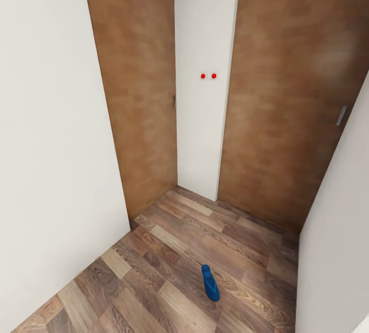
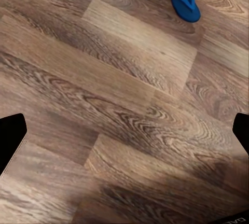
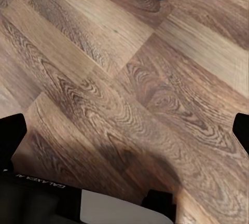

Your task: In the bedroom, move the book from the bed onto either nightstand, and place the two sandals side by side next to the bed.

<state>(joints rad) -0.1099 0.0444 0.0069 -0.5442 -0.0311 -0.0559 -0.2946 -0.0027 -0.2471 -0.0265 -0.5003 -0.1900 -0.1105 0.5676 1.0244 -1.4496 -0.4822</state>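
Lying alone on the plank floor (image 1: 154, 281): one blue sandal (image 1: 210, 282); both grippers spread.

A corner of a home interior, rendered in simulation: plain white walls (image 1: 51, 117) meet a wood-plank floor (image 1: 169, 251) laid in mixed brown tones. Two tall brown wooden doors (image 1: 138, 92) flank a narrow strip of white wall bearing two small red dots (image 1: 208, 76), and the right-hand door carries a slim metal handle (image 1: 341, 115). A single blue sandal (image 1: 210, 282) lies on the boards, the sort of thing left about in a dwelling.
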